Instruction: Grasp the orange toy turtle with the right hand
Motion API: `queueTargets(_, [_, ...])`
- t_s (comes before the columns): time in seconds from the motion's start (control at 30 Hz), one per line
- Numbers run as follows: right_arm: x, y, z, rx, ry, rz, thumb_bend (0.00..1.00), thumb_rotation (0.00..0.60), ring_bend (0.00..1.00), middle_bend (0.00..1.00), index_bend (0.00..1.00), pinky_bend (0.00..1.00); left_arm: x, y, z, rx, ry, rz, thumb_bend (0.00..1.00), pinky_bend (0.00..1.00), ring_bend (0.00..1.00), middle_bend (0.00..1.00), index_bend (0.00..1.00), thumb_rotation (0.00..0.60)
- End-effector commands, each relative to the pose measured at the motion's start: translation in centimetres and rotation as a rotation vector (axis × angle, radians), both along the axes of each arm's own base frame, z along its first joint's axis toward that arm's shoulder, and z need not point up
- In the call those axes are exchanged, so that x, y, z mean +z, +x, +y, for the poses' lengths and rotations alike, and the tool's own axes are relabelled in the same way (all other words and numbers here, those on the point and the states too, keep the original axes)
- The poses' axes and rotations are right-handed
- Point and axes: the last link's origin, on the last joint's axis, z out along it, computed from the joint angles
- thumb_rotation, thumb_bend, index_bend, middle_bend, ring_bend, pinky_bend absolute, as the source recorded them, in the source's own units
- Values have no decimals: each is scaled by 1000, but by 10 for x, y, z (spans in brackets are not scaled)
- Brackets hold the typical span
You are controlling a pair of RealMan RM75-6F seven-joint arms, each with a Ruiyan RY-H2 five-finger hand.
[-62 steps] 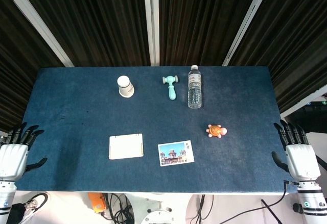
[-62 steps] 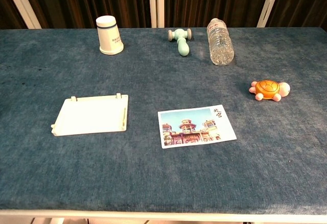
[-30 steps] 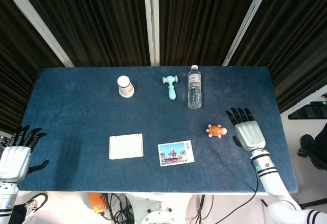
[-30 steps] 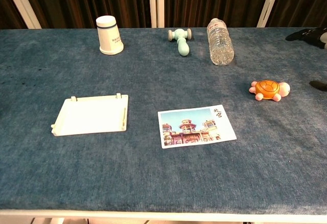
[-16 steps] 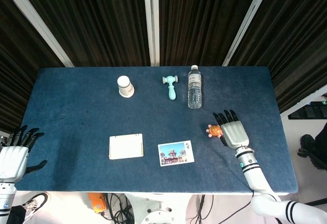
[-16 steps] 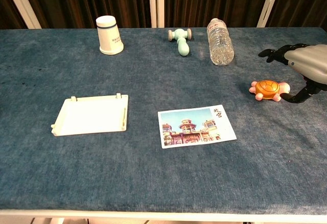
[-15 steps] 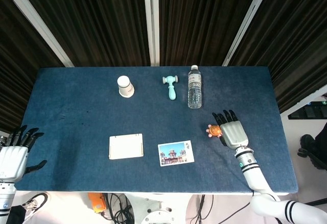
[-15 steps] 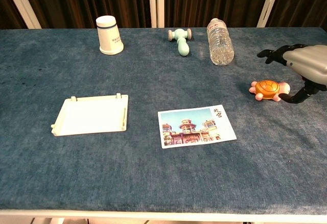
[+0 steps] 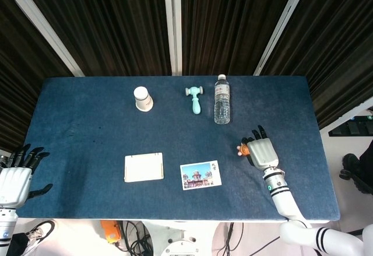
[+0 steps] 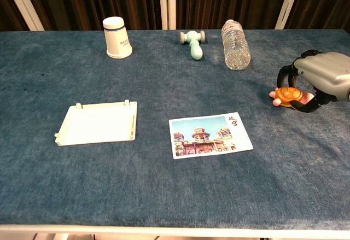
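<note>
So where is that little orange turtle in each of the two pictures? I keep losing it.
Head view: the orange toy turtle peeks out at right of centre, mostly covered by the right hand.
Chest view: the turtle sits at the far right, the hand curled around it.
Shared landmark: the water bottle stands just beyond and left of it.

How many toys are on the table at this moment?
2. The orange toy turtle sits right of the table's centre, with the right robot hand curled around it. A mint-green toy hammer lies at the far side, between the paper cup and the water bottle.
</note>
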Motion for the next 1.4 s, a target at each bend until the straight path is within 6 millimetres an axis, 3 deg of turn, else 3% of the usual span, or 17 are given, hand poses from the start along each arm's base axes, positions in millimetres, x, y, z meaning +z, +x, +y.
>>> queueTargets(0.03, [-2, 0, 2, 6, -3, -4, 390, 600, 340, 697, 687, 0, 0, 1, 0, -3, 1, -1, 94, 49, 1, 137, 228, 600])
queueTargets(0.23, [-2, -1, 4, 58, -37, -16, 447, 600, 486, 923, 990, 0, 0, 1, -1, -4, -1, 1, 94, 49, 1, 137, 227, 600])
queueTargets(0.37, [-3, -4, 5, 63, -38, -30, 428, 600, 495, 936, 991, 0, 0, 1, -1, -3, -3, 3, 94, 49, 1, 137, 227, 600])
queueTargets(0.43, [-3, -7, 5, 57, -21, -23, 352, 600, 457, 861, 886, 0, -1, 1, 0, -2, -5, 3, 94, 49, 1, 137, 227, 600])
queueTargets(0.47, [-3, -8, 6, 49, -6, -19, 292, 600, 415, 794, 786, 0, -1, 1, 0, -2, -6, 4, 94, 49, 2, 137, 228, 600])
queueTargets(0.57, [0, -8, 9, 31, 45, -25, 84, 600, 199, 472, 352, 0, 0, 3, 0, -7, -6, 3, 94, 49, 2, 137, 228, 600])
queueTargets(0.67, [7, -5, 12, 47, 40, -23, 28, 600, 52, 270, 125, 0, 0, 3, 0, -10, -4, 1, 93, 50, 1, 137, 226, 600])
queueTargets(0.83, [10, -4, 16, 42, 39, -7, 26, 600, 0, 159, 33, 0, -1, 3, -1, -12, -8, 3, 94, 50, 1, 137, 226, 600])
queueTargets(1.0, [9, -6, 16, 15, 45, 44, 49, 600, 0, 190, 8, 0, 0, 3, -2, -12, -4, 2, 94, 49, 2, 137, 226, 600])
queueTargets(1.07, [7, -6, 15, 3, 42, 58, 88, 600, 5, 277, 62, 0, 0, 3, -2, -10, -4, 1, 94, 49, 1, 137, 226, 600])
queueTargets(1.13, [6, -4, 13, 5, 27, 63, 130, 600, 40, 339, 179, 0, 0, 3, -1, -8, -4, 0, 94, 50, 1, 137, 226, 600])
queueTargets(1.27, [1, -4, 10, 58, -25, 50, 279, 600, 244, 603, 610, 0, 0, 1, -1, -4, -3, -1, 94, 49, 1, 137, 226, 600])
queueTargets(1.4, [-5, -5, 12, 94, -39, 32, 365, 600, 389, 845, 929, 0, 1, 0, -1, -1, -2, -3, 94, 49, 1, 137, 226, 600])
